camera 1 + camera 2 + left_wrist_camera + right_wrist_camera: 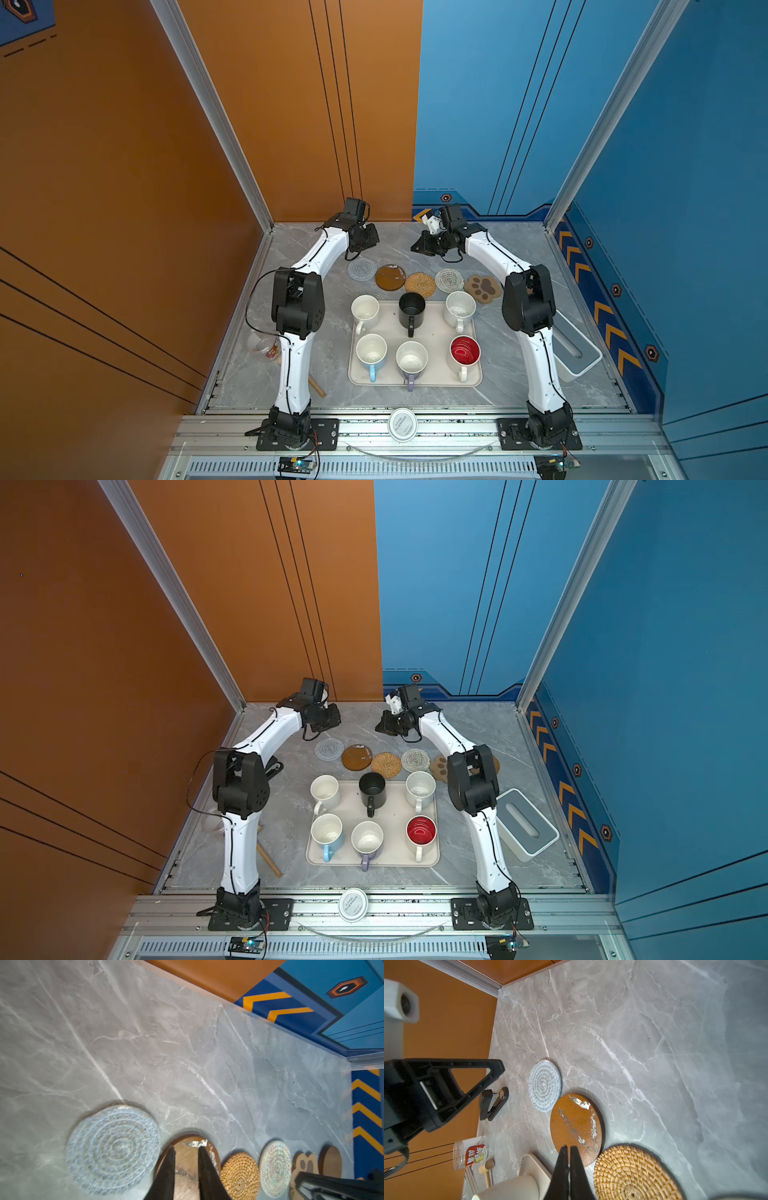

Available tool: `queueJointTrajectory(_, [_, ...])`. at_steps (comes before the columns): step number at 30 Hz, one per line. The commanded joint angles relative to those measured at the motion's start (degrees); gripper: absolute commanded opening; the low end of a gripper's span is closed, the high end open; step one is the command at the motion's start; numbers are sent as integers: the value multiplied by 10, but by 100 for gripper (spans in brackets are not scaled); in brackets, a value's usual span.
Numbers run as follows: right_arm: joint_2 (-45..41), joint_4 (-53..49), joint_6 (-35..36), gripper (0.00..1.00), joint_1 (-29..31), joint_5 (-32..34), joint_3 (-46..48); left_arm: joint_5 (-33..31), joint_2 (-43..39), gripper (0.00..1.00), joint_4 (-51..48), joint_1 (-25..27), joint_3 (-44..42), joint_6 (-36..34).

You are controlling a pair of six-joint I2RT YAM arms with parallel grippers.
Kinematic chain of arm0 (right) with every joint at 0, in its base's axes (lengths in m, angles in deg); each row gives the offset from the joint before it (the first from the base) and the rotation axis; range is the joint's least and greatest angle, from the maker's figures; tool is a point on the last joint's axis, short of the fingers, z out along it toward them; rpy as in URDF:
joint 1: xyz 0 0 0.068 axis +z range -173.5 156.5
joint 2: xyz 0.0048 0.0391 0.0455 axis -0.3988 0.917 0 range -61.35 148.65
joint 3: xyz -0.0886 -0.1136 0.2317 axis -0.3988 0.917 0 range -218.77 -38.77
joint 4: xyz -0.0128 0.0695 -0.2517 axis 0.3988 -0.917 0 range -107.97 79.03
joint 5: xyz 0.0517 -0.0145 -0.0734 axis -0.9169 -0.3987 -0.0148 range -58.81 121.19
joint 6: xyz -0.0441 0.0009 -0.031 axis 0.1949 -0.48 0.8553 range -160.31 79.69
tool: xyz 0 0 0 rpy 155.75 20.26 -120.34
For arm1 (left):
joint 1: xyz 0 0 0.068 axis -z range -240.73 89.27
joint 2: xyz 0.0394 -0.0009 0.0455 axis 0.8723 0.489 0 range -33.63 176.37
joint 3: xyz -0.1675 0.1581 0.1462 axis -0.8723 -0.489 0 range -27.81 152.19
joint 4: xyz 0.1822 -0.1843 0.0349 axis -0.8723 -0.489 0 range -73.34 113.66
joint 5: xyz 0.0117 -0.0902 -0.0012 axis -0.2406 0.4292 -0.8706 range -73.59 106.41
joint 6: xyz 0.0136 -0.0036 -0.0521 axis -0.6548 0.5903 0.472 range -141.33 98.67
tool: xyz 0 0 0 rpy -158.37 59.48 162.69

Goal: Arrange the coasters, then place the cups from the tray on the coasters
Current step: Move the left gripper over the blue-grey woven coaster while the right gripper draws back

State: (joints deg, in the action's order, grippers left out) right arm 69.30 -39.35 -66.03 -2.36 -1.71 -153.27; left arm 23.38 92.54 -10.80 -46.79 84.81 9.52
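We record, by size:

1. Grey marble tabletop, carrying everything.
2. Cream tray, central, holding six mugs.
   - Far row: white mug, matte black mug, speckled cream mug.
   - Near row: light blue mug, lavender mug, red-lined mug.
3. Left end effector, beyond the coaster row, fingers slightly parted, grasping nothing.
4. Right end effector, likewise beyond, clenched empty.
5. Six coasters, lined up on the tabletop just past the tray: grey-blue woven coaster, brown disc, rattan coaster, whitish woven coaster, paw coaster, second brown disc.
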Motion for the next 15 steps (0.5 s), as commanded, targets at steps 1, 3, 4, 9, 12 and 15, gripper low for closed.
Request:
queueJointTrajectory(1, [-48, -2, 28, 0, 9, 34, 55, -67, 4, 22, -64, -1, -22, -27])
queueJointTrajectory(3, [-77, 3, 34, 0, 16, 46, 89, -78, 12, 22, -76, -1, -18, -29])
queueJointTrajectory(4, [-92, 7, 36, 0, 20, 53, 107, -84, 19, 22, -82, -1, -14, -31])
queueJointTrajectory(9, [-165, 21, 40, 0, 33, 83, 185, -120, 40, 21, -113, 0, 1, -37])
queueJointTrajectory(12, [-200, 29, 40, 0, 36, 96, 220, -126, 52, 21, -122, -1, 3, -38])
queueJointTrajectory(15, [-230, 34, 39, 0, 36, 106, 249, -130, 70, 21, -135, 0, 17, -35])
